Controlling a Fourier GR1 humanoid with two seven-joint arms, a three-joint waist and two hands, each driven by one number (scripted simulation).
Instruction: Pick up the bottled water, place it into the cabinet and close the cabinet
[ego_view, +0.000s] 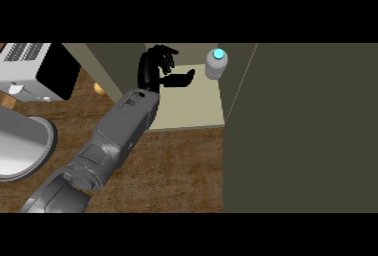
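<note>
left hand: sitting inside the cream-floored cabinet, fingers spread, holding nothing | clear plastic water bottle with blue cap: standing just right of the thumb, apart | risk: withdrawing thumb may be clipping and toppling the bottle | dark olive door: standing unclosed, right

The open cabinet door walls the right; the shelf beside the bottled water lies free.
</note>
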